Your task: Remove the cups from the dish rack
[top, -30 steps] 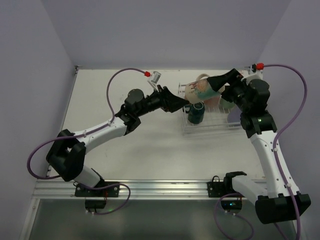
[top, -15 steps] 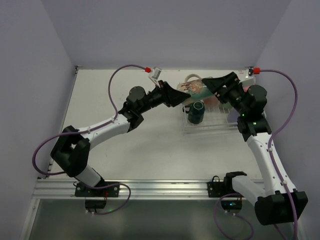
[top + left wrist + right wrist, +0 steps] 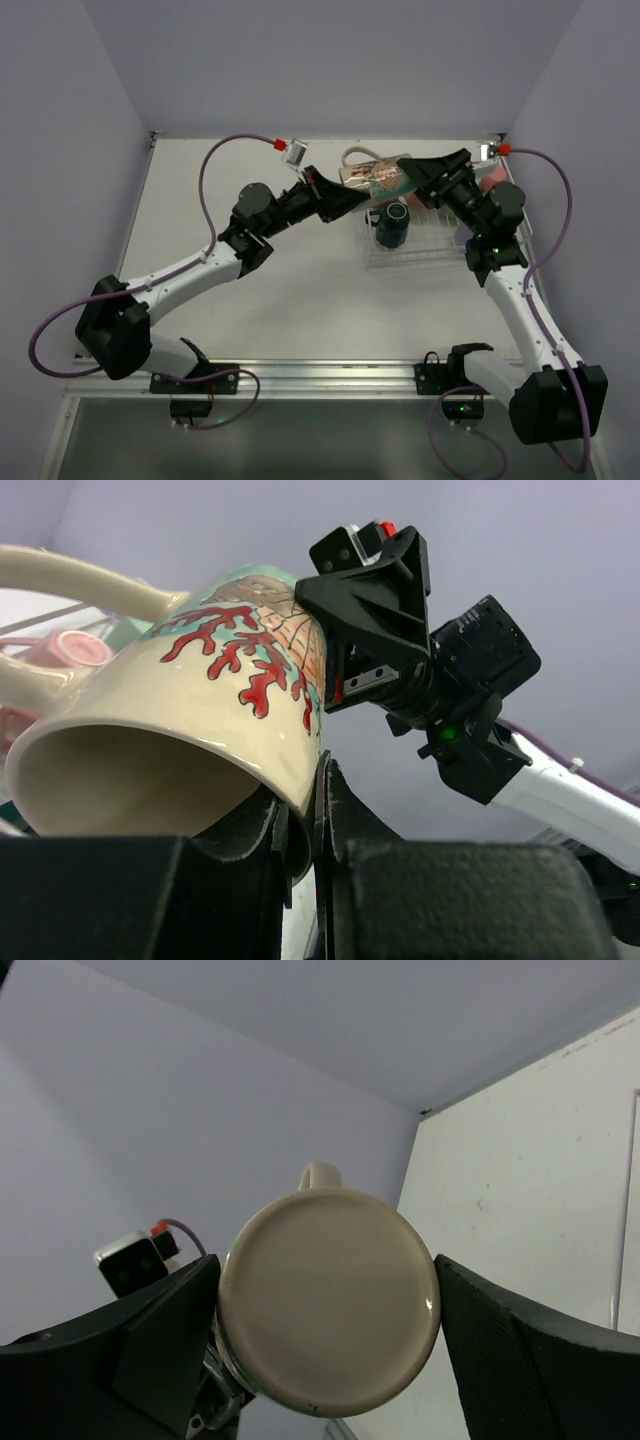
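Observation:
A cream mug (image 3: 375, 178) with a red coral pattern hangs tilted above the left end of the dish rack (image 3: 420, 257). My left gripper (image 3: 358, 192) is shut on its rim (image 3: 300, 810), one finger inside the mouth and one outside. My right gripper (image 3: 412, 172) stands open around the mug's base (image 3: 328, 1295). In the rack's front left stands a dark green cup (image 3: 393, 225). A pink cup (image 3: 70, 648) shows behind the mug in the left wrist view.
More cups sit at the rack's right end, partly hidden under my right arm: a lavender one (image 3: 462, 236) and a salmon one (image 3: 490, 182). The white table (image 3: 280, 270) stretches left of the rack. Grey walls close in at the back and on both sides.
My left gripper has closed on the mug's rim and my right gripper has opened off it. My right arm and the mug have shifted a little left, above the rack.

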